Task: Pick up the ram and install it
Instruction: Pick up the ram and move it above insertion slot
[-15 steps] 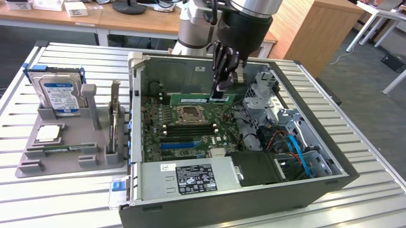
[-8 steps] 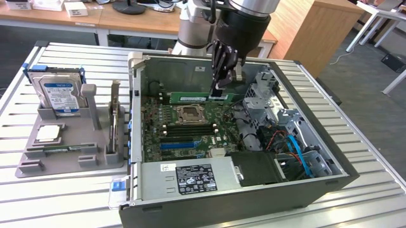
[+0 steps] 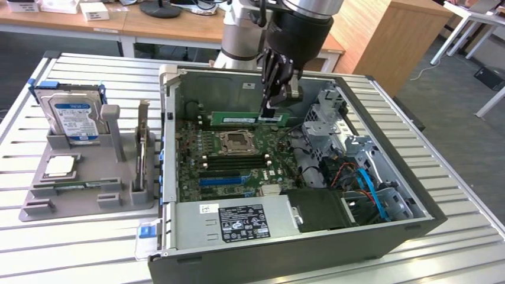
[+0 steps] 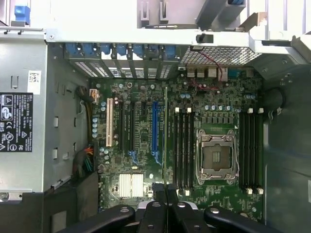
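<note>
The gripper is above the open computer case, and its two black fingers are pressed together on the ram, so the pincer is clamped on this green stick. In the exterior view the ram is held level, with its long side horizontal, and the fingers grip it near the end toward the exterior view's right. It hangs in the air above the motherboard, well away from the far wall of the case, and it is not seated in any slot. Just below it in the exterior view are the CPU socket and, past that, the long black memory slots. In the wrist view the ram shows edge-on as a thin line coming out from between the fingers of the gripper. This line runs parallel to the memory slots and lies between them and a blue slot. The CPU socket is on the other side of those slots. Outside the case, on the exterior view's left, a hard drive stands upright in a grey holder on the slatted table.
</note>
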`<state>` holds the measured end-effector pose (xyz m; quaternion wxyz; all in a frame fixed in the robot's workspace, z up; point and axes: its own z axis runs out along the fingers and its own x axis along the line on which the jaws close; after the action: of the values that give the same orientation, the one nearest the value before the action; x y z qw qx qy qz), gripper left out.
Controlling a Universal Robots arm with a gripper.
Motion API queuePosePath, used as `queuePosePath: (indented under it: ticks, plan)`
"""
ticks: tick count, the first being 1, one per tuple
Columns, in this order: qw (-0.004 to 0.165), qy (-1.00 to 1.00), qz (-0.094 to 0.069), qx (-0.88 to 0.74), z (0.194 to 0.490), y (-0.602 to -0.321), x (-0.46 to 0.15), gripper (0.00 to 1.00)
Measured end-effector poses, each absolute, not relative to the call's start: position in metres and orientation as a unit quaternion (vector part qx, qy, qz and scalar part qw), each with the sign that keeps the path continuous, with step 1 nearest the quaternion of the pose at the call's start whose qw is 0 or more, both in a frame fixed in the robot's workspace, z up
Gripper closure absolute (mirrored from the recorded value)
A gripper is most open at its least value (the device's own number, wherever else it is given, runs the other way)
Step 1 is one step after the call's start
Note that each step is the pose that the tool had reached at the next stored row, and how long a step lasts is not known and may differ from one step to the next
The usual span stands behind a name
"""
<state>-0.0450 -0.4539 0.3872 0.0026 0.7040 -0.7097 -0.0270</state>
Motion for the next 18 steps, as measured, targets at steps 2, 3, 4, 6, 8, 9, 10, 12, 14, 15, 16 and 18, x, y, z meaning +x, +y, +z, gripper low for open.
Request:
queuePosePath:
  ticks: [2, 3, 4, 6, 8, 9, 10, 12, 14, 15, 16, 18]
  plan:
    - [0.002, -0.710, -0.027, 0.704, 0.387, -0.451, -0.045, 0.89]
    - [0.002, -0.710, -0.027, 0.704, 0.387, -0.450, -0.045, 0.89]
    - [0.002, -0.710, -0.027, 0.704, 0.386, -0.449, -0.045, 0.89]
    - [0.002, -0.710, -0.028, 0.704, 0.386, -0.446, -0.045, 0.89]
    - [0.002, -0.710, -0.028, 0.704, 0.386, -0.444, -0.045, 0.89]
    - [0.002, -0.710, -0.028, 0.704, 0.386, -0.443, -0.045, 0.89]
    - [0.002, -0.710, -0.028, 0.704, 0.386, -0.442, -0.045, 0.89]
    - [0.002, -0.710, -0.028, 0.704, 0.385, -0.440, -0.045, 0.89]
    - [0.002, -0.710, -0.028, 0.704, 0.385, -0.438, -0.045, 0.89]
    - [0.002, -0.710, -0.028, 0.704, 0.385, -0.437, -0.045, 0.89]
    - [0.002, -0.710, -0.028, 0.704, 0.385, -0.437, -0.045, 0.89]
    - [0.002, -0.710, -0.028, 0.704, 0.385, -0.436, -0.045, 0.89]
